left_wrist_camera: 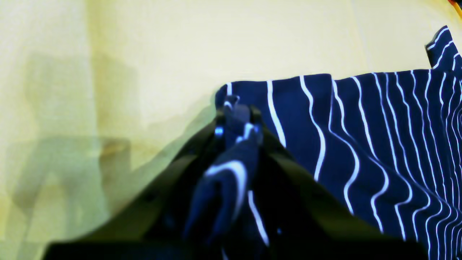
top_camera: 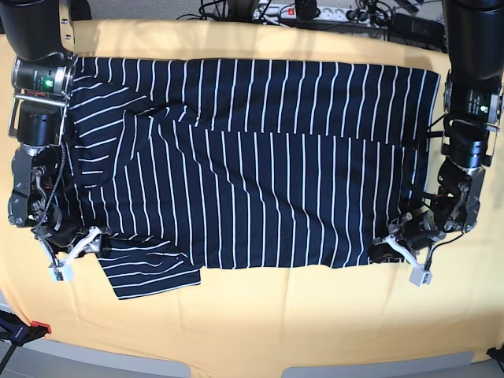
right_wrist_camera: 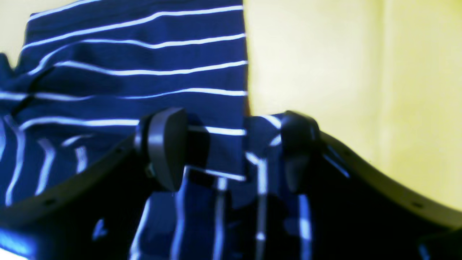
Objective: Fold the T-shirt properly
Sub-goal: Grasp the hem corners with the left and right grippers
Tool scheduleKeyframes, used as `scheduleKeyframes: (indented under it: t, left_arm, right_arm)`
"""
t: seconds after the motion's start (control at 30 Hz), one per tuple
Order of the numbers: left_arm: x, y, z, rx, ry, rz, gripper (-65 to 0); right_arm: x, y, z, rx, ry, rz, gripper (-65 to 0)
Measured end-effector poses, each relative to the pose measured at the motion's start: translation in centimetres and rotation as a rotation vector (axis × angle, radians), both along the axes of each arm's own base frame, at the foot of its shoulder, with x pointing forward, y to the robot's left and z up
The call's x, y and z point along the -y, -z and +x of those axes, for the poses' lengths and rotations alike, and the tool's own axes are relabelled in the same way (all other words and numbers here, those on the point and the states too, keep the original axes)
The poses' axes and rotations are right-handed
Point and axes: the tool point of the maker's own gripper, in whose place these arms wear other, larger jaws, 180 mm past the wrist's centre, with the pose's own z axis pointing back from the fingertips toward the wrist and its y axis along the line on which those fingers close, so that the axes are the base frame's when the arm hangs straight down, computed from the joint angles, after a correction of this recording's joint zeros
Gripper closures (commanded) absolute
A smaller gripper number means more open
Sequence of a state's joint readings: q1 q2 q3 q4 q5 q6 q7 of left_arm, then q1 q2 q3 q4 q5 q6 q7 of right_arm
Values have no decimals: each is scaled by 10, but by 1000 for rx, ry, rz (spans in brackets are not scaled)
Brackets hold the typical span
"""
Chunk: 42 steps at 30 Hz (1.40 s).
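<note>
The T-shirt (top_camera: 260, 173), dark navy with thin white stripes, lies spread on the yellow cloth, its far part folded over toward the middle. In the base view my left gripper (top_camera: 391, 250) is at the shirt's near right corner. The left wrist view shows that gripper (left_wrist_camera: 236, 119) shut on a bunched fold of the striped fabric (left_wrist_camera: 379, 126). At the shirt's near left side, beside the sleeve (top_camera: 150, 272), sits my right gripper (top_camera: 79, 248). In the right wrist view it (right_wrist_camera: 231, 144) stands open, with an edge of the shirt (right_wrist_camera: 144, 54) lying between the two fingers (right_wrist_camera: 164, 144).
A yellow-orange cloth (top_camera: 276, 315) covers the table under the shirt. Cables and a power strip (top_camera: 315, 12) lie along the far edge. A small red and black object (top_camera: 24, 329) sits at the near left corner by the table's front edge.
</note>
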State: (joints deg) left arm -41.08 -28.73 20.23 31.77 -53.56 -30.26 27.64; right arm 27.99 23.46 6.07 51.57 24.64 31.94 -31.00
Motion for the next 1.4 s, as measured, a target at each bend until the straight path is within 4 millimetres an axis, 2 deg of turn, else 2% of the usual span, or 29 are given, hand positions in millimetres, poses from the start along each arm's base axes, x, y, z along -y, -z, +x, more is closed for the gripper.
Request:
scheduleKeyframes:
  t: [0.13, 0.4, 0.47, 0.57, 0.87, 1.2, 1.3, 1.4]
  left_arm:
    - [0, 0, 0, 0, 0, 0, 0]
    - [0, 0, 0, 0, 0, 0, 0]
    - [0, 0, 0, 0, 0, 0, 0]
    - [0, 0, 0, 0, 0, 0, 0]
    - [-4, -2, 4, 46, -3, 40, 0]
    - [-6, -3, 6, 64, -7, 57, 0]
    - [-6, -3, 6, 64, -7, 57, 0]
    - [-7, -3, 6, 64, -7, 58, 0]
  right_arm:
    - [-1, -1, 0, 4, -2, 12, -406]
    - [-13, 3, 0, -8, -17, 35, -247]
    - [-13, 2, 0, -6, -16, 36, -168]
    - [-13, 1, 1, -1, -15, 36, -8]
    - [-12, -19, 12, 89, -32, 44, 0]
    - [18, -28, 25, 161, 83, -91, 0]
    - [19, -34, 29, 180, 89, -90, 0]
    - [20, -49, 39, 209, 88, -101, 0]
